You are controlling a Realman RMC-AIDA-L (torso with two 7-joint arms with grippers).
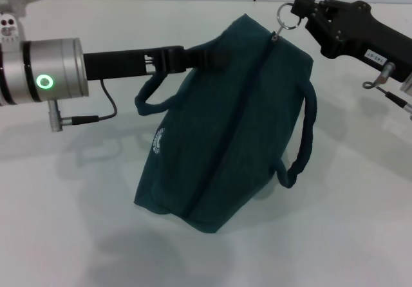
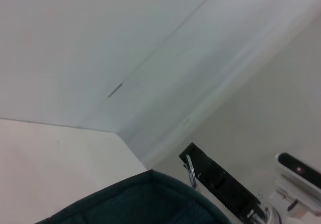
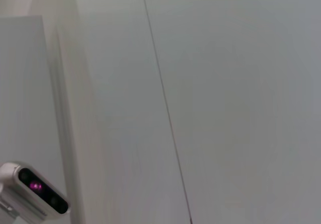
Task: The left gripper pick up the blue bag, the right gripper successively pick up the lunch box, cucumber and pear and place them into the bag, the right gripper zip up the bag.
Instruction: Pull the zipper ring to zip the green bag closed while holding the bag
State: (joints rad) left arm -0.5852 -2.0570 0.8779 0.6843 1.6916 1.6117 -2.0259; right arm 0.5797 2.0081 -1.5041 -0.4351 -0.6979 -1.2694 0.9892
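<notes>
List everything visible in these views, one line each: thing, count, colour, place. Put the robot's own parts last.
blue bag: one, dark teal-blue, held up above the table, centre of the head view, zip closed.
loop handles: two, teal-blue, one on each side of the bag.
ring pull: one, silver, at the bag's upper corner by the right gripper.
logo: one, white, round, on the bag's side.
table: one, white, under the bag.
wall: white panels with a thin seam, behind the table.
left gripper: one, black on a silver-sectioned arm, gripping the bag's top edge.
right gripper: one, black, holding the ring pull.
</notes>
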